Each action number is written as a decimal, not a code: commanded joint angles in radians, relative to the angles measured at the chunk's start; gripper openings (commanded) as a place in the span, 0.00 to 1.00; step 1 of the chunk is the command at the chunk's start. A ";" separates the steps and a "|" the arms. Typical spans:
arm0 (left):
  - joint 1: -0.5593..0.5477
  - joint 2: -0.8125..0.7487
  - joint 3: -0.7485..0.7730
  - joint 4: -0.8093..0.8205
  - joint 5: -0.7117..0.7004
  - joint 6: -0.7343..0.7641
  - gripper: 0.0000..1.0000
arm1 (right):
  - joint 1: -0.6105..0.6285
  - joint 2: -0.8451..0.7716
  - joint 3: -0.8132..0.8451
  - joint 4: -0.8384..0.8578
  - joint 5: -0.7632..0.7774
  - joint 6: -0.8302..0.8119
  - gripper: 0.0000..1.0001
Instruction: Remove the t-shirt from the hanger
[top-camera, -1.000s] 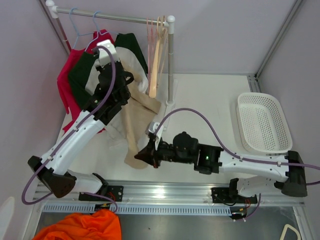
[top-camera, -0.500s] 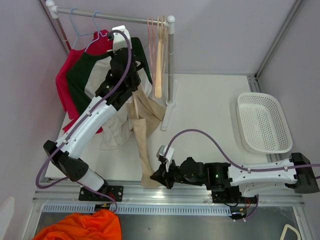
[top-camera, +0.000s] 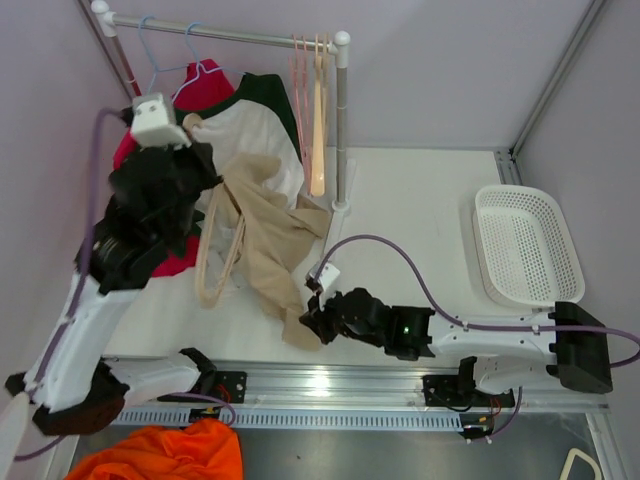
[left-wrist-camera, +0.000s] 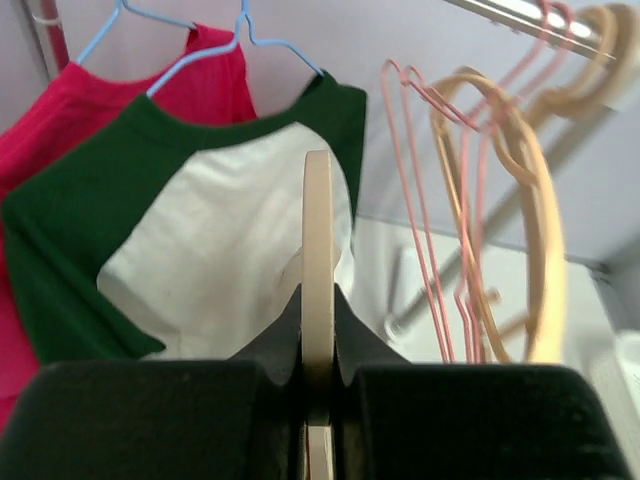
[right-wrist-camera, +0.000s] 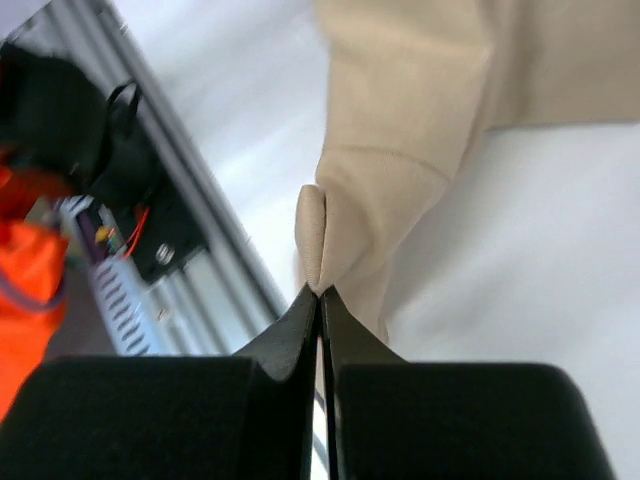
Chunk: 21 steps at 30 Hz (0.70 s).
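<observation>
Fingers of left gripper (left-wrist-camera: 318, 296) clamped on hanger (left-wrist-camera: 318, 200); right gripper (right-wrist-camera: 320, 293) pinches t-shirt (right-wrist-camera: 400, 110) hem. Step: stripping it off, looks nearly free. Next: draw hem away from hanger.

Readable text, all views: none.
t-shirt (right-wrist-camera: 400, 120): plain beige cloth, no print or label legible.
hanger (left-wrist-camera: 317, 250): plain pale strip, no mark legible.
</observation>
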 joint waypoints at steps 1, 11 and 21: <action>-0.028 -0.119 -0.068 -0.219 0.151 -0.117 0.01 | -0.063 0.054 0.129 0.002 0.032 -0.059 0.00; -0.028 -0.378 -0.173 -0.408 0.567 -0.119 0.01 | -0.256 0.115 0.243 -0.027 -0.018 -0.068 0.00; -0.028 -0.521 -0.213 -0.328 0.630 -0.080 0.01 | -0.335 0.089 0.326 -0.139 0.114 -0.071 0.00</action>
